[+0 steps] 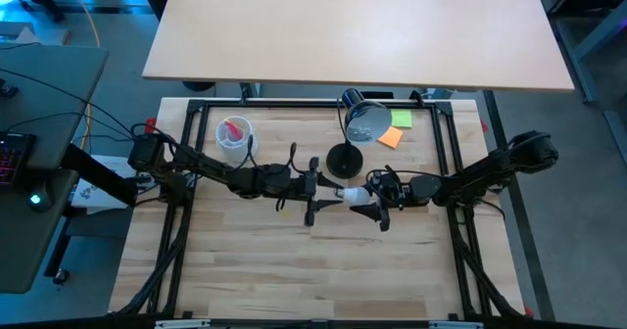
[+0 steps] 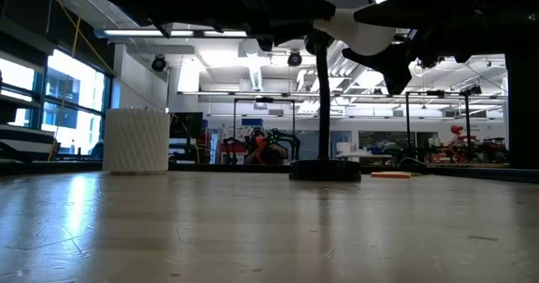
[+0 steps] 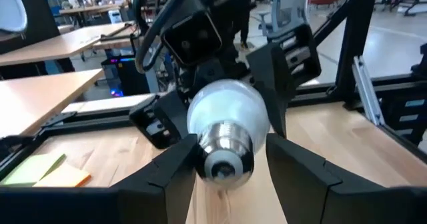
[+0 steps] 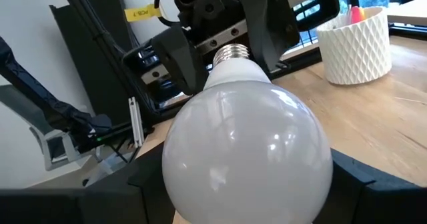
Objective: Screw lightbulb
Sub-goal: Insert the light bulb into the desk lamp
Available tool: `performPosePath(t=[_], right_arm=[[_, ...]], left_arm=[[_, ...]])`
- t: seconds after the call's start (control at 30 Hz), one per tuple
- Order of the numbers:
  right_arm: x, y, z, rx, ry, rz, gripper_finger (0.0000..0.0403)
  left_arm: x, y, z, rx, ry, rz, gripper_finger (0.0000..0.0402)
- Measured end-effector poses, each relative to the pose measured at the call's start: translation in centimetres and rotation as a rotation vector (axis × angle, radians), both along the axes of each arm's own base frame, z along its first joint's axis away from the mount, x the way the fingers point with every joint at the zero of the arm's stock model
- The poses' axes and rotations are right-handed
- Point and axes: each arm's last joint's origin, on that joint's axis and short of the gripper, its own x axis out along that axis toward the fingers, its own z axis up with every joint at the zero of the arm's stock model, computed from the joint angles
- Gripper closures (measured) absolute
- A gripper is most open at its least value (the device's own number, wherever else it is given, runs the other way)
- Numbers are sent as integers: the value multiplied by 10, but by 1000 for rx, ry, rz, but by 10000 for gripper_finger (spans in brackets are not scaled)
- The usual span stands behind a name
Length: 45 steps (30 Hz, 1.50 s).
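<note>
Oddly, the bulb (image 1: 359, 197) hung in mid-air above the counter (image 1: 294, 270), passed between the two arms rather than near any socket. The right jaws (image 1: 377, 204) were clamped on its round glass end, the white globe filling the space between the dark fingers (image 4: 373, 184) in that arm's wrist view. The left jaws (image 1: 318, 198) faced them from the other side, one finger on each side of the silvery screw base; whether they actually pinched the base or only bracketed it I could not tell. It looked to me like a handover or a regrip, so that one arm would end up free to turn the bulb.

The bulb lay roughly level, its long axis running along the line between the two sets of jaws, the glass end toward the right jaws and the threaded base pointing toward the left jaws. The lamp (image 1: 355, 133) stood just beyond the jaws on its round black foot, its shade turned aside, so the base did not point at it. From that I judged the screwing itself had not begun.

The white cup (image 1: 233, 138) with pink things in it sat beyond the left arm, well clear of the grip, and some sticky notes (image 1: 394, 129) lay past the lamp.
</note>
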Motion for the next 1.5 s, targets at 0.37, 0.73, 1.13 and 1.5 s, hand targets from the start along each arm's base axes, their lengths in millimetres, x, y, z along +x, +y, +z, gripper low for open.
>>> performPosePath(t=[0.37,0.73,1.13,1.5], right_arm=[[0,0,-1,-1,5,6,157],[0,0,1,-15,-8,4,157],[1,1,8,68,-76,25,157],[4,0,9,39,-57,-35,155]], left_arm=[[0,0,0,1,-3,-4,283],[0,-1,0,25,-6,-8,301],[-3,-1,9,22,-26,-29,301],[-3,0,8,30,-12,-20,296]])
